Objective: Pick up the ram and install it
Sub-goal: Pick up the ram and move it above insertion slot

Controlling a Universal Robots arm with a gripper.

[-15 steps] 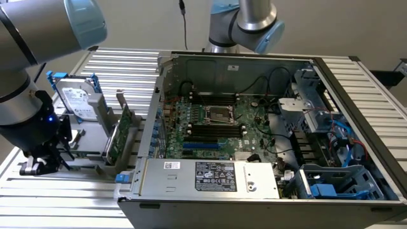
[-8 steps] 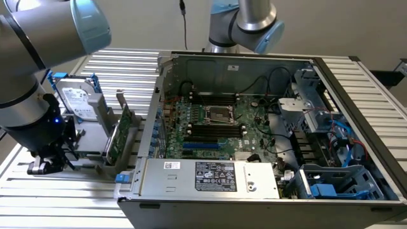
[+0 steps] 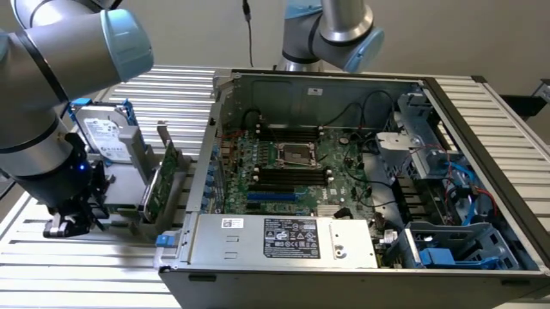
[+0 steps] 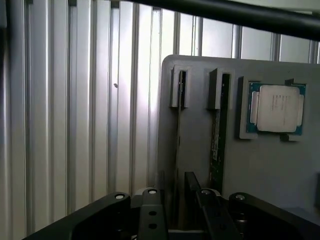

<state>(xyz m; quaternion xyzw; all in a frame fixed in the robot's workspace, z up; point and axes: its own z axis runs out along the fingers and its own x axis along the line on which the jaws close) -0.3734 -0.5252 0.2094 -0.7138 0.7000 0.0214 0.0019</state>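
The ram is a thin green stick standing on edge in a slot of a grey holder tray. My gripper hangs just above the tray and is open. Its two black fingers straddle the narrow slot, and the ram stands between them. A square silver processor rests in a pocket of the same tray. In the exterior view my gripper is low at the left, beside the tray. The open computer case with its motherboard stands to the exterior view's right.
A hard drive and a broad green expansion card stand upright in the tray. A second robot arm stands behind the case. The case holds a power supply, a blue drive cage and cables. The table top is ribbed metal.
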